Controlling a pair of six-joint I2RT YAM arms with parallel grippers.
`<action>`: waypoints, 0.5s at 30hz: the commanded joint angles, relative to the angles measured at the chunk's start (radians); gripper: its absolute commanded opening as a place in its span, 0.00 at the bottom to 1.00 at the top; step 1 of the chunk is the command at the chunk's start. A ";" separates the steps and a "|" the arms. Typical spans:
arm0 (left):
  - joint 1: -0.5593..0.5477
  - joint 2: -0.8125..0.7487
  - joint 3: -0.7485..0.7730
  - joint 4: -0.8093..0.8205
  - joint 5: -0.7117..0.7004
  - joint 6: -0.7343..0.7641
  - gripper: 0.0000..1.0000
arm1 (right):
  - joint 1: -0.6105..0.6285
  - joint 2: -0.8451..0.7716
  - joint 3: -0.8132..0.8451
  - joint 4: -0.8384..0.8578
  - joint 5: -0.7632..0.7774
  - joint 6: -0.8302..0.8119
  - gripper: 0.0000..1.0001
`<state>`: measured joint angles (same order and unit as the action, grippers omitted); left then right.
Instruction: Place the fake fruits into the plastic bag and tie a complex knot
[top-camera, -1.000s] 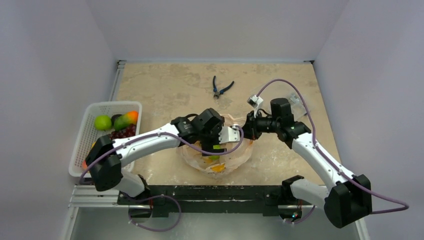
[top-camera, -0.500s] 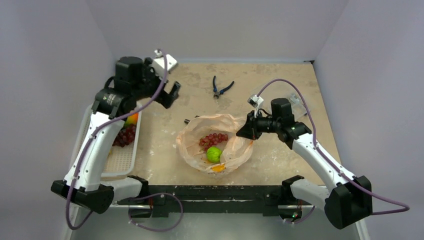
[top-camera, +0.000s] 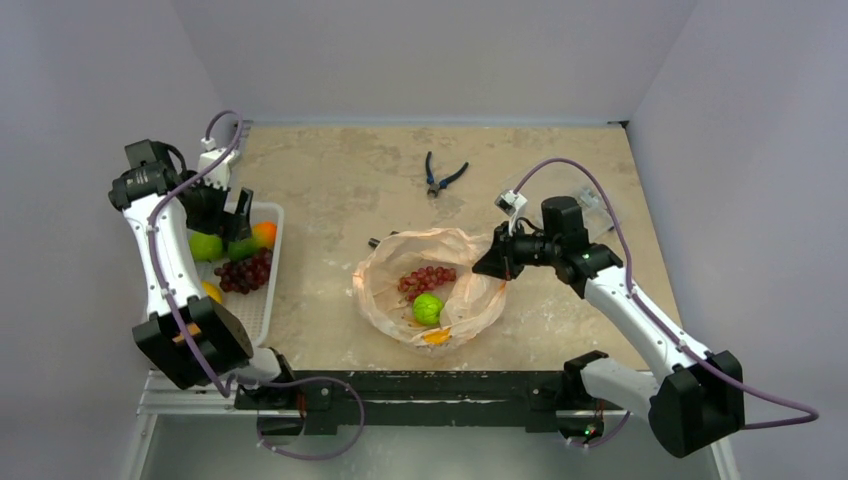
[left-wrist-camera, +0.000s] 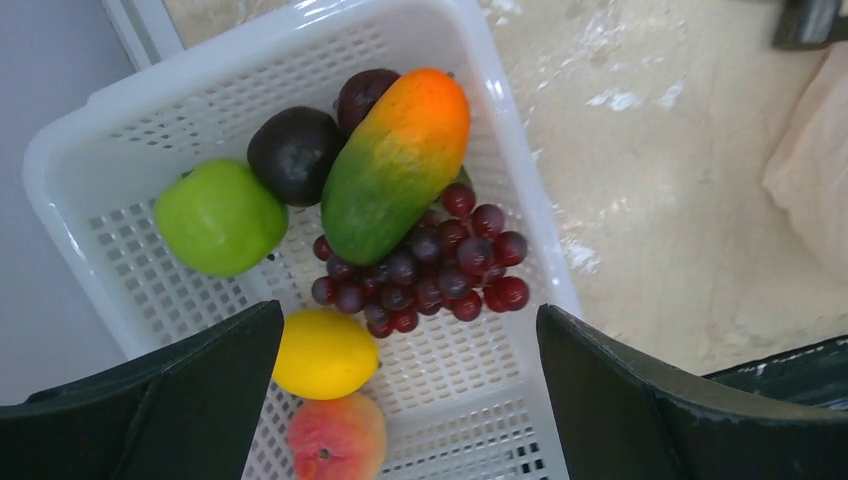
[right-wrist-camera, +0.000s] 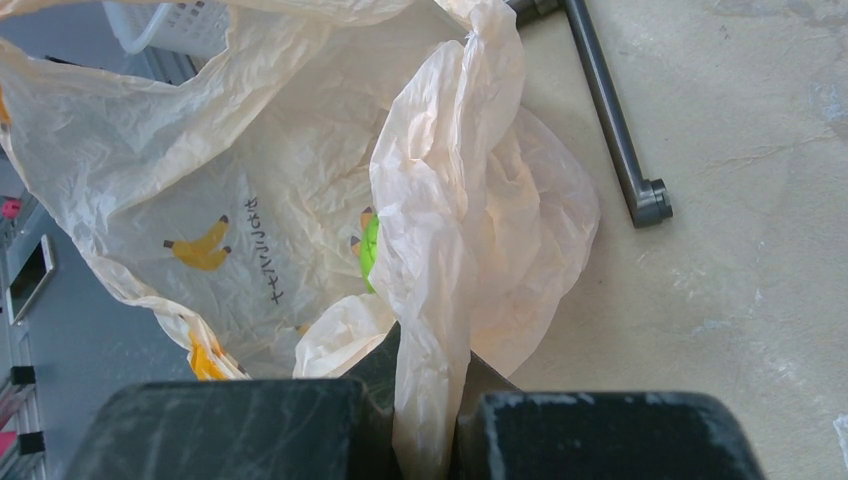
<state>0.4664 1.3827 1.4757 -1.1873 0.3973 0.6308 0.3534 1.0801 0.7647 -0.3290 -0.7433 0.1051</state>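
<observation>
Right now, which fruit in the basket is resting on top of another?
The long orange-to-green mango: it lies across the dark grape bunch, while the green fruit, lemon and peach sit directly on the basket.

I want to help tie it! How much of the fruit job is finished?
Done: a grape bunch and a green fruit lie in the plastic bag. In hand: the right gripper pinches the bag's edge; the left gripper hovers open over the basket. Left: the mango, lemon and others there, then the tying.

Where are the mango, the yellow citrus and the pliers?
mango (left-wrist-camera: 395, 165), left wrist view, middle of its green-orange body.
yellow citrus (left-wrist-camera: 325, 352), left wrist view, centre of its skin.
pliers (top-camera: 434, 184), top external view, where the handles meet.
</observation>
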 joint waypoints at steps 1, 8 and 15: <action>0.034 0.104 0.088 -0.030 -0.006 0.223 0.98 | 0.004 0.001 0.029 0.017 -0.010 0.004 0.00; 0.005 0.295 0.226 -0.055 -0.012 0.378 0.93 | 0.003 0.019 0.030 0.009 -0.017 0.003 0.00; -0.059 0.358 0.172 -0.012 -0.027 0.514 0.90 | 0.003 0.046 0.062 -0.020 -0.006 -0.011 0.00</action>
<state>0.4324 1.7176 1.6512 -1.1938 0.3500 1.0145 0.3534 1.1156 0.7662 -0.3347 -0.7502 0.1051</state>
